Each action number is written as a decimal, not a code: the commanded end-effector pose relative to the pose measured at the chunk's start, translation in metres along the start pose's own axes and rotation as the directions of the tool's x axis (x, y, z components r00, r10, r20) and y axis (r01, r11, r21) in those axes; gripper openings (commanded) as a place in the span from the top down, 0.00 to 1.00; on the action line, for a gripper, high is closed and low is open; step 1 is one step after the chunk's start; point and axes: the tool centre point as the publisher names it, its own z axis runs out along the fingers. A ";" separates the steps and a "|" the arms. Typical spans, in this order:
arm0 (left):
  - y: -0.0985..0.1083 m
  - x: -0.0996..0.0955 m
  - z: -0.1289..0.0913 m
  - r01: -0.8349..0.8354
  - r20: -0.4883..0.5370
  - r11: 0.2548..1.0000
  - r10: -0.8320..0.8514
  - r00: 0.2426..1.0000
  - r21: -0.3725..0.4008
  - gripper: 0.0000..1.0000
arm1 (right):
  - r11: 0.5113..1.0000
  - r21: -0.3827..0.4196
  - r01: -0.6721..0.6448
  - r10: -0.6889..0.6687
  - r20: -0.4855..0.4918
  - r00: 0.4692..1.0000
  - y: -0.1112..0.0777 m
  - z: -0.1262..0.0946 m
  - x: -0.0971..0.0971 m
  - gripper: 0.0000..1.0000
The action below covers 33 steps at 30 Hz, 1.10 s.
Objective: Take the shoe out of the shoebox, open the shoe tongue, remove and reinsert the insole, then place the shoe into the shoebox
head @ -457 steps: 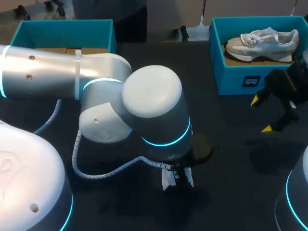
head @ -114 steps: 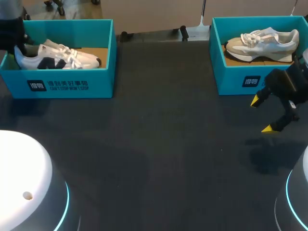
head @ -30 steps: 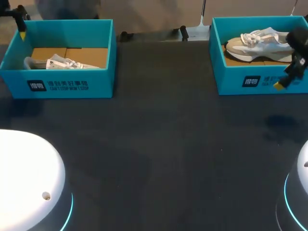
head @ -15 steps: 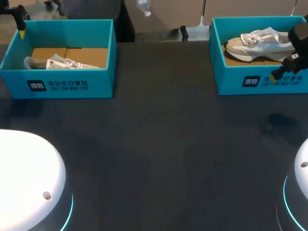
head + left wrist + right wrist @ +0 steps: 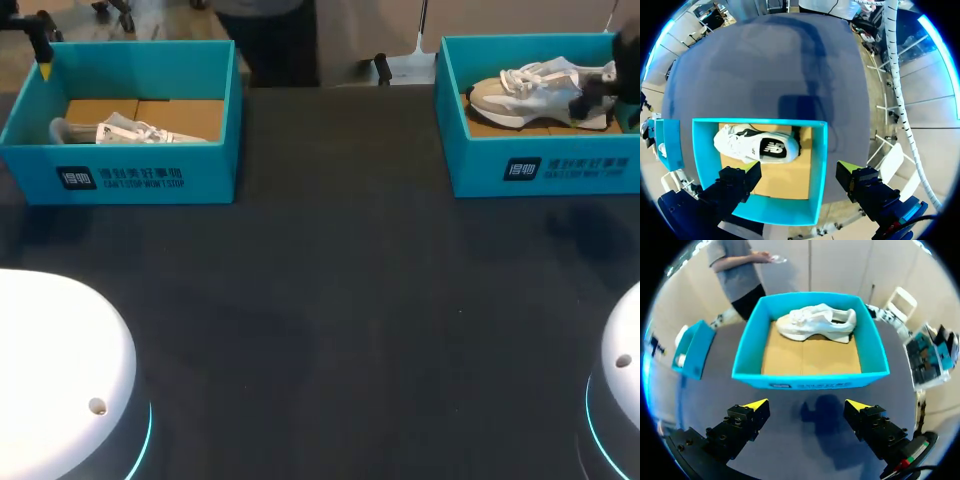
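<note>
Two teal shoeboxes stand at the table's far side. The left shoebox point(image 5: 215, 120) holds a white shoe point(image 5: 125, 131) with black patches, standing upright. My left gripper point(image 5: 42, 45) hangs open above that box's far left corner; in the left wrist view its fingers point(image 5: 797, 170) straddle the box wall point(image 5: 817, 165). The right shoebox point(image 5: 500, 165) holds a white and grey shoe point(image 5: 530, 88), upright. My right gripper point(image 5: 605, 85) is open at the box's right end, over the shoe's heel. In the right wrist view the gripper point(image 5: 807, 405) is empty, with the shoe point(image 5: 817, 322) ahead.
The dark table point(image 5: 330, 280) stretches bare between the two boxes and toward me. My arms' white bases sit at the near left point(image 5: 60, 380) and near right point(image 5: 620, 390) corners.
My right gripper has risen from in front of the right shoebox and moved away from me to over its right end. The left gripper has risen from the middle of the table and moved to above the left shoebox's far left corner.
</note>
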 end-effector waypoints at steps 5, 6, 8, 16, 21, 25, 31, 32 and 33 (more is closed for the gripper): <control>-0.002 0.000 0.000 0.000 -0.002 1.000 0.000 1.000 -0.003 0.00 | 0.999 0.020 -0.033 0.032 0.054 0.998 0.011 0.007 0.006 0.00; -0.002 0.000 0.000 0.000 -0.002 1.000 0.000 1.000 -0.003 0.00 | 0.999 0.020 -0.033 0.032 0.054 0.998 0.011 0.007 0.006 0.00; -0.002 0.000 0.000 0.000 -0.002 1.000 0.000 1.000 -0.003 0.00 | 0.999 0.020 -0.033 0.032 0.054 0.998 0.011 0.007 0.006 0.00; -0.002 0.000 0.000 0.000 -0.002 1.000 0.000 1.000 -0.003 0.00 | 0.996 0.015 -0.087 0.086 0.078 0.993 0.032 0.014 -0.002 0.00; -0.002 0.000 0.000 0.000 -0.002 1.000 0.000 1.000 -0.003 0.00 | 0.992 0.032 -0.125 0.121 0.100 0.987 0.055 0.024 -0.015 0.00; -0.002 0.000 0.000 0.000 -0.002 1.000 0.000 1.000 -0.003 0.00 | 0.991 0.036 -0.129 0.123 0.134 0.983 0.077 0.030 -0.025 0.00; -0.002 0.000 0.000 0.000 -0.002 1.000 0.000 1.000 -0.003 0.00 | 0.983 0.066 -0.172 0.162 0.136 0.977 0.091 0.039 -0.036 0.00; -0.002 0.000 0.000 0.000 -0.002 1.000 0.000 1.000 -0.003 0.00 | 0.983 0.066 -0.172 0.162 0.136 0.977 0.091 0.039 -0.036 0.00; -0.002 0.000 0.000 0.000 -0.002 1.000 0.000 1.000 -0.003 0.00 | 0.983 0.066 -0.172 0.162 0.136 0.977 0.091 0.039 -0.036 0.00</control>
